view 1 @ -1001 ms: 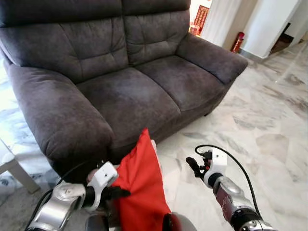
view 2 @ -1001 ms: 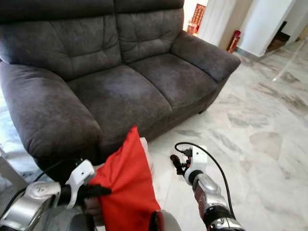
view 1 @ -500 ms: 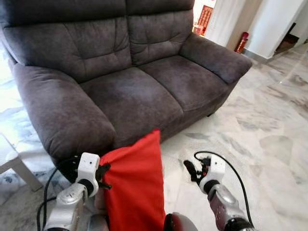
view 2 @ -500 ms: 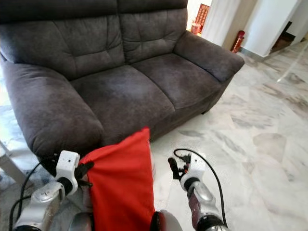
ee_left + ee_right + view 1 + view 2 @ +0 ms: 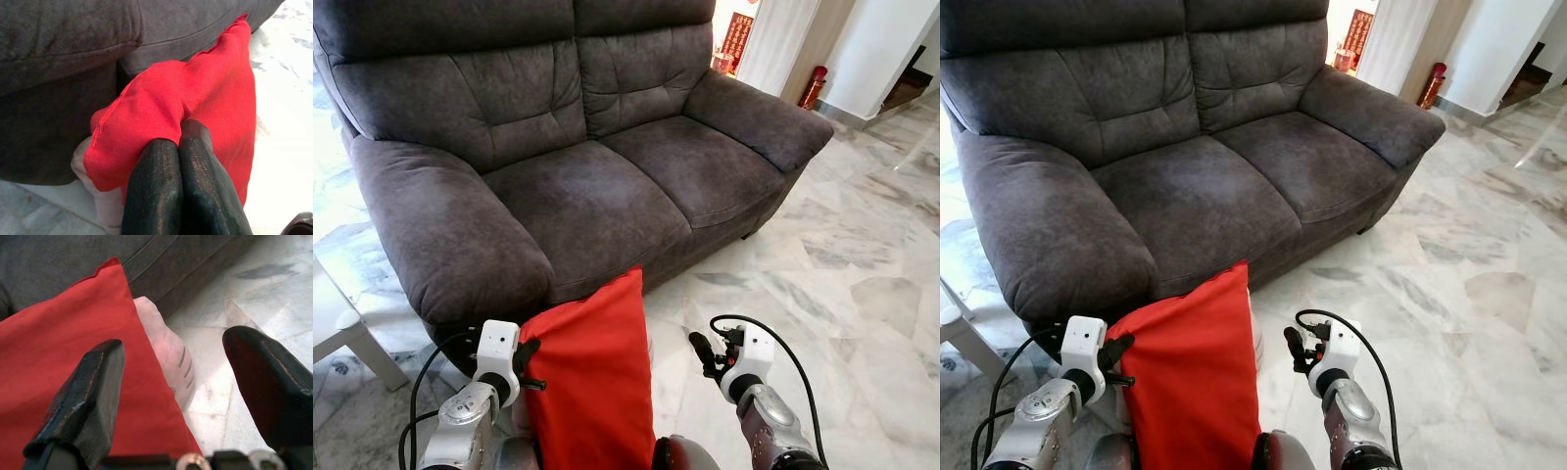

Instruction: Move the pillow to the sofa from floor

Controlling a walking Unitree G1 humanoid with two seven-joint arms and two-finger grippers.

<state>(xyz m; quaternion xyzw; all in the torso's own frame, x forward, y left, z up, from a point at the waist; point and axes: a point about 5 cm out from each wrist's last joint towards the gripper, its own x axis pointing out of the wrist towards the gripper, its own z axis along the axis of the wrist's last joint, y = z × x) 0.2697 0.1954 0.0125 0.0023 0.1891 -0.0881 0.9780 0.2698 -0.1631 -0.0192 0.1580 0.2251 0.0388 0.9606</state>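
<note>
A red pillow (image 5: 592,382) hangs in front of my body, just before the front edge of the dark grey sofa (image 5: 587,196). Its red cover (image 5: 205,93) is pinched at one edge by my left gripper (image 5: 180,134), which is shut on the fabric. A pale pink plush toy pokes out from behind the pillow. My right gripper (image 5: 703,351) is open, with its fingers spread wide. It hovers to the right of the pillow without touching it.
The sofa's near armrest (image 5: 450,235) is close on the left. A white table leg (image 5: 347,338) stands at the far left. Marble floor (image 5: 862,284) stretches to the right. A red fire extinguisher (image 5: 813,86) stands by the far wall.
My left arm has swung in, turning the pillow from a narrow point to a broad face. The camera has shifted slightly. The right gripper has barely moved.
</note>
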